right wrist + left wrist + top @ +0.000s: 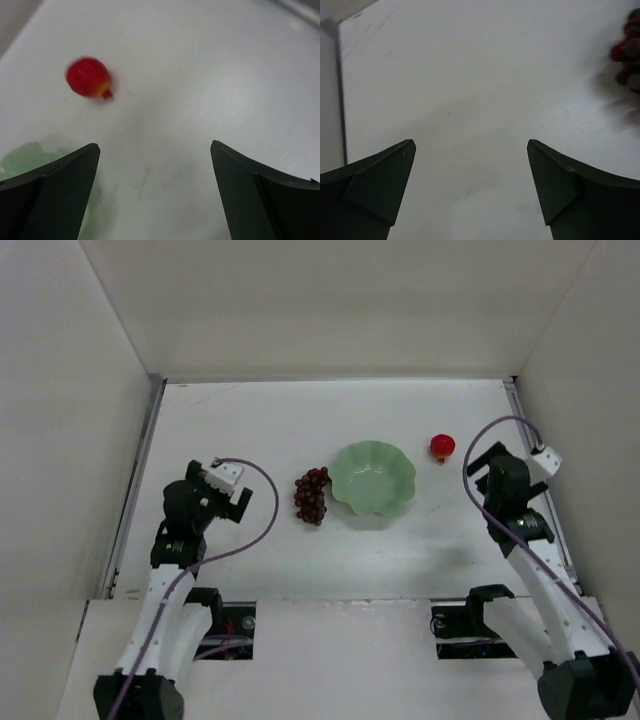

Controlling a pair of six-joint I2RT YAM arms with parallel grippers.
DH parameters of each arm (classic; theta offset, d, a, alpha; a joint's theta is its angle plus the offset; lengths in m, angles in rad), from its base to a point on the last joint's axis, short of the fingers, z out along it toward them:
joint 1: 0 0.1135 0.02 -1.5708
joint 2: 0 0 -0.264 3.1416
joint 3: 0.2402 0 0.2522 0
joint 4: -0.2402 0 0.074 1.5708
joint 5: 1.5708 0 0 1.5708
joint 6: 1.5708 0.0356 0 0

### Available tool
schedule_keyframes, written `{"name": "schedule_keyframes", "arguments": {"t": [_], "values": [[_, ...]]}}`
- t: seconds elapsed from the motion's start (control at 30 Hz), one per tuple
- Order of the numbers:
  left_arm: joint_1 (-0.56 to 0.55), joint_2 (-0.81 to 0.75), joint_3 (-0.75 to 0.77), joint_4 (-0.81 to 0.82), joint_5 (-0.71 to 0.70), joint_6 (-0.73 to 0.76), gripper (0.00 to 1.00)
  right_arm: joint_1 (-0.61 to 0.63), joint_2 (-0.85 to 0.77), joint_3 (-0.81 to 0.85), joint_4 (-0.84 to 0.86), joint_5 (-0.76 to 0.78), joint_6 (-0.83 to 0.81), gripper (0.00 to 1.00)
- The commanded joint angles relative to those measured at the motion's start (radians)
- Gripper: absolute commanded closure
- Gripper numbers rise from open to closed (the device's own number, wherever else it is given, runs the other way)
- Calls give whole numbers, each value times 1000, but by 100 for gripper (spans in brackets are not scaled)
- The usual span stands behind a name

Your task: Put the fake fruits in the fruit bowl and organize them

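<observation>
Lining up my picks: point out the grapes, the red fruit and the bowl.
grapes (311, 497), top view, middle of the bunch.
red fruit (442, 446), top view, its centre.
bowl (372, 478), top view, bare inside floor.

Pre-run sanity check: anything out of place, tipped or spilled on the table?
Nothing stands out. The bowl sits upright and empty; the grapes lie close by its left rim, the red fruit apart on its right, both on the table. The left gripper and right gripper are open, empty.
</observation>
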Motion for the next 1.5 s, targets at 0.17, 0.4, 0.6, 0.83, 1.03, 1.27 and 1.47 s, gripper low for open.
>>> {"name": "schedule_keyframes", "arguments": {"t": [0.17, 0.4, 0.6, 0.83, 1.03, 1.27, 1.47], "values": [[-464, 278, 352, -127, -115, 203, 0, -69, 359, 245, 596, -275, -359, 0], [-630, 438, 457, -189, -9, 13, 0, -150, 729, 489, 458, -561, -275, 0], [-613, 439, 396, -112, -15, -99, 0, -127, 970, 625, 381, -558, -322, 0], [-605, 406, 357, -106, -19, -110, 0, -98, 1119, 717, 225, -466, -327, 0], [-596, 389, 311, -92, -20, -113, 0, -92, 1159, 723, 202, -375, -322, 1], [-596, 380, 293, -66, -32, -114, 0, -89, 1116, 664, 241, -378, -333, 65], [-599, 370, 288, -60, -45, -120, 0, 18, 845, 601, 303, -374, -394, 70]]}}
